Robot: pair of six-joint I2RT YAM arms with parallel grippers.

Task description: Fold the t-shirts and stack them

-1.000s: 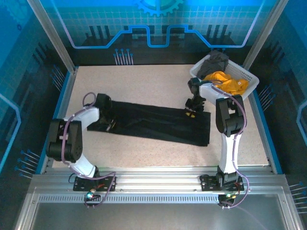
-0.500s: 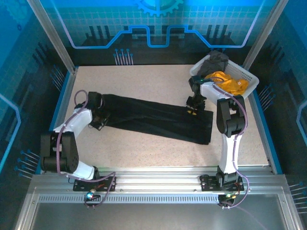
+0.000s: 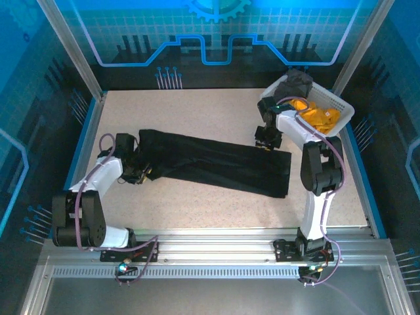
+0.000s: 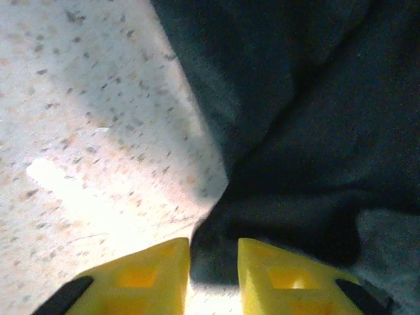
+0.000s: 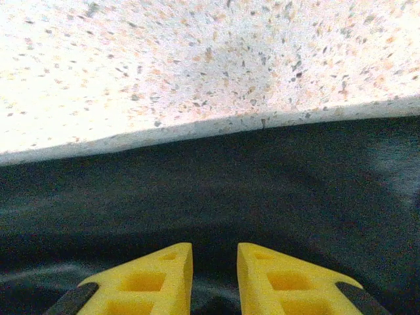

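Black t-shirt (image 3: 210, 164) lies stretched across the counter (image 3: 197, 111), the left end effector (image 3: 139, 172) and right end effector (image 3: 266, 140) open just above its ends, seemingly to pull it flat for folding. An orange-yellow t-shirt (image 3: 316, 115) and a dark grey t-shirt (image 3: 296, 82) wait in the basket (image 3: 344, 105).

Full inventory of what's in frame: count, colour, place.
black t-shirt: 1, black, stretched in a long strip across the middle of the table
orange-yellow t-shirt: 1, orange-yellow, in the basket
dark grey t-shirt: 1, dark grey, in the basket, far end
basket: 1, white, far right corner
table: 1, speckled beige
left gripper: 1, yellow fingers, open just above the black t-shirt's left end
right gripper: 1, yellow fingers, open just above its right end
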